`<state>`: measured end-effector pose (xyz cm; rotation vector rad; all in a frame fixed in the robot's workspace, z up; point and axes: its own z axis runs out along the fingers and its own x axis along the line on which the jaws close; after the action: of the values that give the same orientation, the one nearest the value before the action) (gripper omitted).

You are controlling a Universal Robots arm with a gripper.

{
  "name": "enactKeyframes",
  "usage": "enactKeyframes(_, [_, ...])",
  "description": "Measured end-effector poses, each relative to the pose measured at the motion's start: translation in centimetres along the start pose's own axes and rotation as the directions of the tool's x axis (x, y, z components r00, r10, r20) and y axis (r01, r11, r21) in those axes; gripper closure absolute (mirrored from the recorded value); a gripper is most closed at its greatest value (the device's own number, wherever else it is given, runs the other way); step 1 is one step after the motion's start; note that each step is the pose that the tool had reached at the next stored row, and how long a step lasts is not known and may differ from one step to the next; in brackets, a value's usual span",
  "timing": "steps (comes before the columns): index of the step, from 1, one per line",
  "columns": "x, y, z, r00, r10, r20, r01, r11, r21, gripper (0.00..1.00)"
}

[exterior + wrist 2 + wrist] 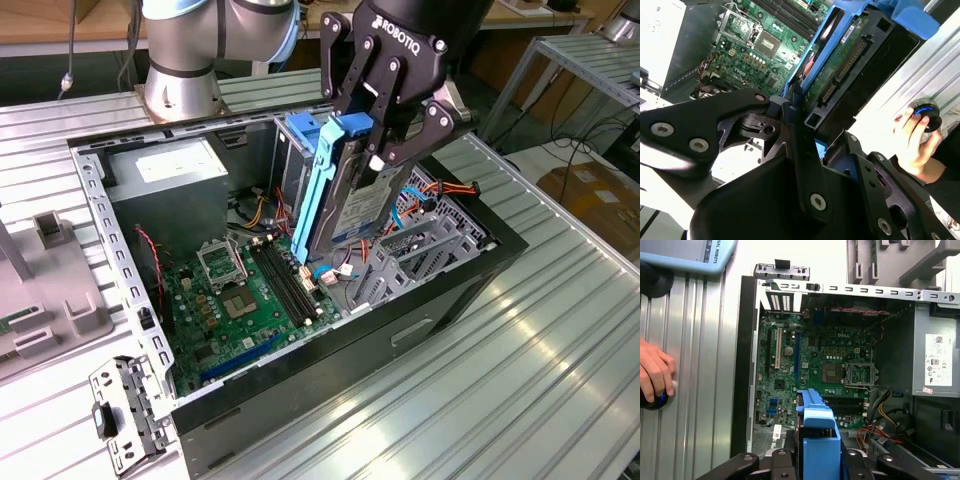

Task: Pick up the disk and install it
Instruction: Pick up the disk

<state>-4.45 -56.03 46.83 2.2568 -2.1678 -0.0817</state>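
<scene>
Exterior view: we see the tool pinching the disk above the open case; pickup done, not yet seated.

Robotics lab or workshop. Evidence: ribbed aluminium bench carrying an opened computer case, robot arm base mounted on it, metal-framed table and loose floor cables beyond.
</scene>
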Motion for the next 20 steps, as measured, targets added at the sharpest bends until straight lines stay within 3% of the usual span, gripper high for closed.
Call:
enactKeyframes(8, [1.23, -0.24, -0.04, 1.0000, 0.000, 0.0000, 0.000, 1.0000, 0.0000, 0.63])
enactKeyframes(20, [2.41, -0.84, -0.10, 1.0000, 0.000, -0.0001, 0.000, 1.0000, 0.0000, 0.63])
